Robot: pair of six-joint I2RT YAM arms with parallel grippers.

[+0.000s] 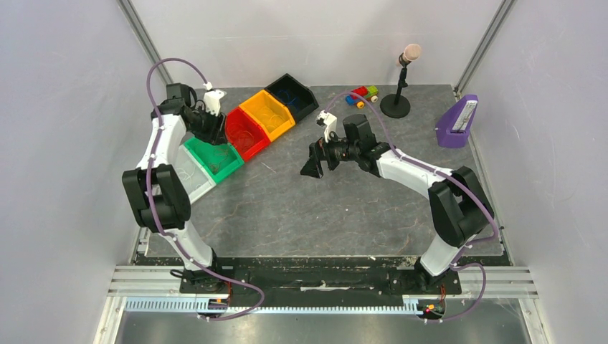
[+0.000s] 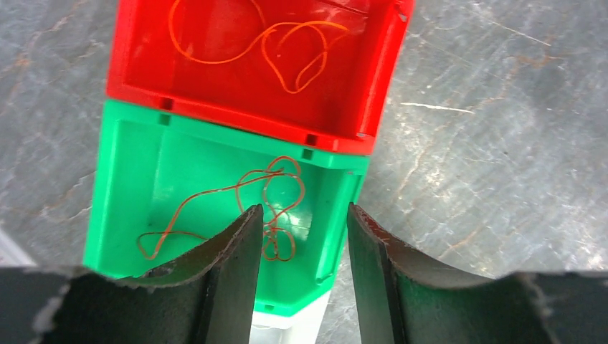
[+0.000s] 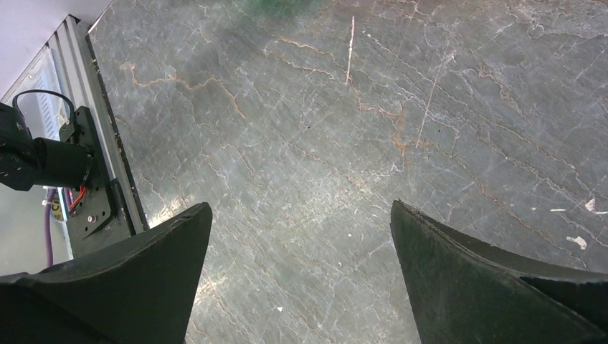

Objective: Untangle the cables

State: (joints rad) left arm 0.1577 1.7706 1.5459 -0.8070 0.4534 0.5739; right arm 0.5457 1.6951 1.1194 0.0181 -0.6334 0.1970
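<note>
A thin red wire [image 2: 269, 193] lies curled on the floor of the green bin [image 2: 122, 179]. A thin orange wire [image 2: 287, 50] lies loose in the red bin [image 2: 366, 86] beyond it. My left gripper [image 2: 304, 215] hangs open and empty over the green bin's right end, above the red wire. From above it [image 1: 208, 127] sits over the green bin [image 1: 214, 159] and red bin [image 1: 246, 133]. My right gripper [image 3: 301, 211] is open and empty over bare table; from above it [image 1: 313, 163] hovers mid-table. A thin pale strand [image 3: 350, 43] lies on the table far ahead of it.
A row of bins runs diagonally: clear [image 1: 188, 175], green, red, orange [image 1: 267, 113], black [image 1: 292, 94]. A microphone stand [image 1: 396, 100], small coloured toys [image 1: 363, 95] and a purple holder [image 1: 457, 122] stand at the back right. The metal rail [image 3: 79, 107] edges the table.
</note>
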